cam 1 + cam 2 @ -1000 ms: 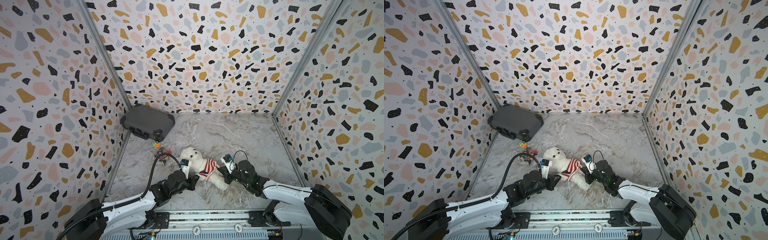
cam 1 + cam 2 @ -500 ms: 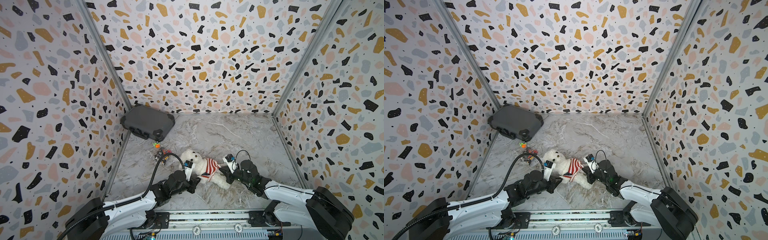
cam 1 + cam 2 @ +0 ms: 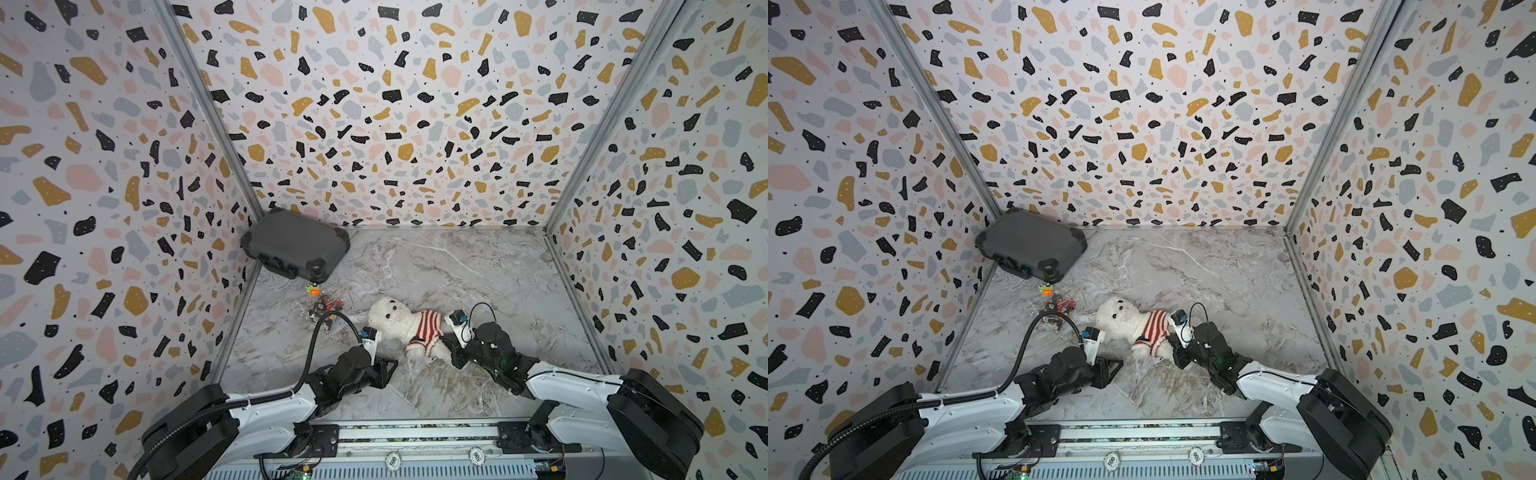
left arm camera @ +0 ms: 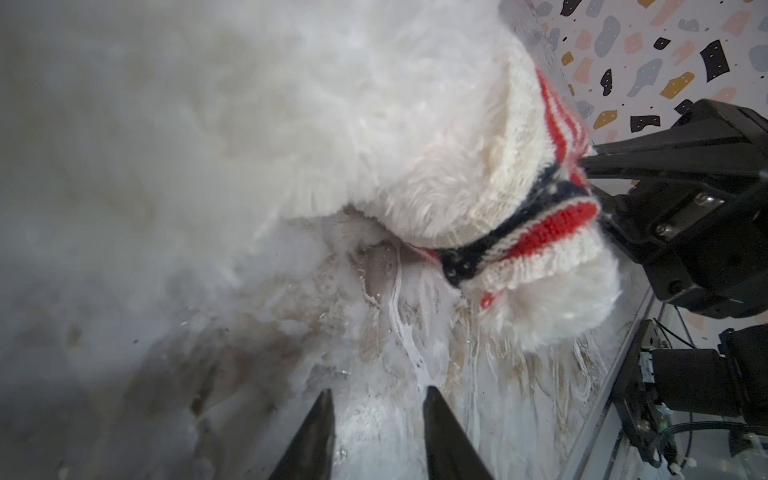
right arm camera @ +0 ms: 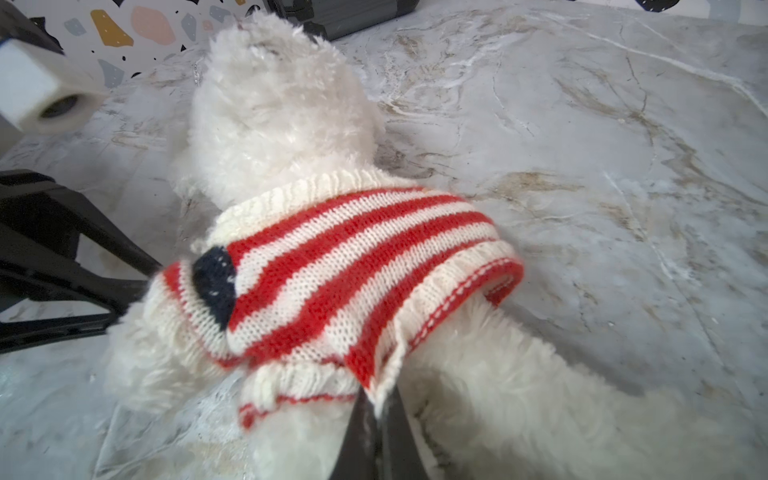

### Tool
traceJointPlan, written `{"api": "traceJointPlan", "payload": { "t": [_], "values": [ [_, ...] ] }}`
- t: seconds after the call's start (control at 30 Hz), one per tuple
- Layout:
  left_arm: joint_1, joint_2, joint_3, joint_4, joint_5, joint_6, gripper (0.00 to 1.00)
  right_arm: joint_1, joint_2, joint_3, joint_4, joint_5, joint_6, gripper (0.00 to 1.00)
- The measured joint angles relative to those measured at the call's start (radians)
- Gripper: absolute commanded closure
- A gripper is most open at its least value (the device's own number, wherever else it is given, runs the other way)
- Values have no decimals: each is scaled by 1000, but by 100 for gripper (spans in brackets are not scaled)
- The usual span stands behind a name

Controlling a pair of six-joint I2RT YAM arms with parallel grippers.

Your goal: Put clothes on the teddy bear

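My right gripper (image 5: 377,409) pinches sweater (image 5: 332,257) hem; left gripper (image 4: 378,392) spread, empty. Tugging could drag the unheld teddy bear (image 5: 274,112) along.

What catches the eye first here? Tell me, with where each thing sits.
A white teddy bear in a red-and-white striped sweater lies on the marble tabletop, front and middle. The right gripper is shut on the sweater's hem, while the left gripper stands open and empty beside the bear. A dark grey hard case sits in the back left corner.
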Motion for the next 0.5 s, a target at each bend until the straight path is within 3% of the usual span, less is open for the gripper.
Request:
{"api": "traceJointPlan", "payload": {
  "t": [0.27, 0.5],
  "values": [
    [-130, -38, -1, 85, -96, -93, 55, 35, 12, 1, 10, 14, 3, 100],
    [-209, 67, 76, 118, -199, -147, 55, 72, 13, 1, 16, 23, 11, 100]
  ]
}}
